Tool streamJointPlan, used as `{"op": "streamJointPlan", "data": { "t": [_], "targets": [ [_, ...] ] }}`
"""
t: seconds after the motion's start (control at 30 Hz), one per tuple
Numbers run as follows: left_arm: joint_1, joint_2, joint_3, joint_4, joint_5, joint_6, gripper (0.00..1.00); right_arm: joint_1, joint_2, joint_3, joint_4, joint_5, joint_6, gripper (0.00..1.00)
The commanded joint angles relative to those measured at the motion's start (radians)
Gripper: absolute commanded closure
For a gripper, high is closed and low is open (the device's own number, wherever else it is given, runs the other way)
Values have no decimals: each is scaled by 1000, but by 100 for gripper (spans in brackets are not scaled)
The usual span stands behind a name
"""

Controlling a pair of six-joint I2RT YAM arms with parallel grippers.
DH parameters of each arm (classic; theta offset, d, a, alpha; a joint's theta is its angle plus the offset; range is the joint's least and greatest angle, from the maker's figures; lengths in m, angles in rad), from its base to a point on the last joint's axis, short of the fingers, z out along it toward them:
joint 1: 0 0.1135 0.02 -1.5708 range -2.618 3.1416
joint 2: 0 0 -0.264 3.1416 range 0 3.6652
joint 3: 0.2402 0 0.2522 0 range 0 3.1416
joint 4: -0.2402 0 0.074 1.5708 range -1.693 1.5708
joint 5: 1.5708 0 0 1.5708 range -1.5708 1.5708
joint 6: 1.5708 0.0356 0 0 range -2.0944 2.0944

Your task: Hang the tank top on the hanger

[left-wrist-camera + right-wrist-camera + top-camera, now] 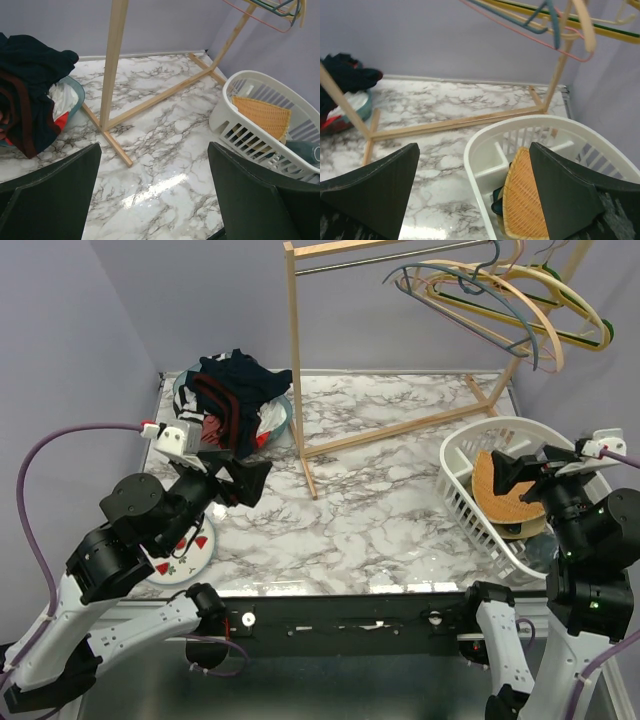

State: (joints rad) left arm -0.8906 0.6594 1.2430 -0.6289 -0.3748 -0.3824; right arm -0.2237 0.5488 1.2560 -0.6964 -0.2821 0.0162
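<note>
Reaching for: the tank top (235, 380), as I judge the step in hand; nothing is gripped yet.
Tank top: dark navy, crumpled on top of the heap in the teal basin (284, 416) at the far left corner of the desk (400, 520). Maroon trim shows on the near side, with white and red clothes under it.
Left hand (240, 480): fingers wide apart and empty, hovering over bare marble just short of the basin, aimed at the rack foot rather than the heap.
Right hand (520, 475): fingers apart and empty, above the white laundry basket (455, 455) that holds a woven tan mat (500, 495).
Hanger (455, 275): grey-blue, hooked on the rail of the wooden garment rack (296, 360), bunched in among beige and green ones at the far right, well apart from the tank top.
How to do it well: swing my left hand toward the heap, pinch only navy cloth near a strap or the neck edge, and lift until it hangs free of the clothes beneath. Grabbing mid-bunch risks dragging the lot out. My right hand then has to single out the grey-blue wire, and since its neighbours overlap it, I'd take it on a clear run of its lower arm.
Writing: none readable; the jersey lettering is folded out of sight. The plate (185, 555) by my left arm has red-and-green motifs but no words I can make out.
</note>
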Motion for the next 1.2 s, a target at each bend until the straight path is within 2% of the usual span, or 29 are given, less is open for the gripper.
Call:
{"op": "streamJointPlan", "data": {
  "t": [0.0, 0.07, 0.2, 0.3, 0.33, 0.37, 0.43, 0.47, 0.57, 0.6, 0.67, 0.73, 0.87, 1.07, 1.13, 1.17],
  "targets": [
    [-1, 31, -13, 40, -88, 13, 1, -5, 52, -15, -47, -413, -210, 0],
    [-1, 54, -17, 49, -119, 20, 1, -5, 75, -33, -74, -603, -278, 0],
    [34, 118, -24, 80, -150, 27, 1, -3, 152, -101, -48, -787, -321, 0],
    [232, 175, -33, 113, -14, -18, 1, -3, 195, -150, -25, -871, -352, 0],
    [296, 183, -43, 132, 96, -35, 1, -2, 224, -164, -23, -882, -360, 0],
    [417, 190, -62, 155, 137, -56, 1, -2, 233, -173, -28, -897, -390, 0],
    [517, 203, -112, 224, 215, -122, 1, 0, 252, -213, -26, -905, -412, 0],
    [617, 230, -128, 245, 300, -145, 1, 1, 263, -227, -17, -914, -424, 0],
    [731, 328, -172, 320, 425, -242, 1, 1, 281, -300, 27, -924, -423, 0],
    [771, 359, -168, 340, 421, -268, 2, 1, 283, -317, 41, -924, -423, 0],
    [785, 461, -140, 342, 389, -303, 2, 1, 293, -358, 76, -930, -412, 0],
    [791, 538, -65, 325, 320, -309, 2, 3, 309, -378, 93, -939, -406, 0],
    [797, 797, 107, 273, 229, -282, 5, 4, 327, -397, 92, -957, -424, 0],
    [806, 1083, 429, 160, 182, -247, 16, 9, 344, -405, 84, -973, -440, 0],
    [806, 1180, 548, 92, 153, -257, 17, 9, 352, -406, 80, -973, -444, 0],
    [806, 1228, 582, 75, 127, -256, 22, 9, 356, -408, 75, -974, -450, 0]
  ]
}}
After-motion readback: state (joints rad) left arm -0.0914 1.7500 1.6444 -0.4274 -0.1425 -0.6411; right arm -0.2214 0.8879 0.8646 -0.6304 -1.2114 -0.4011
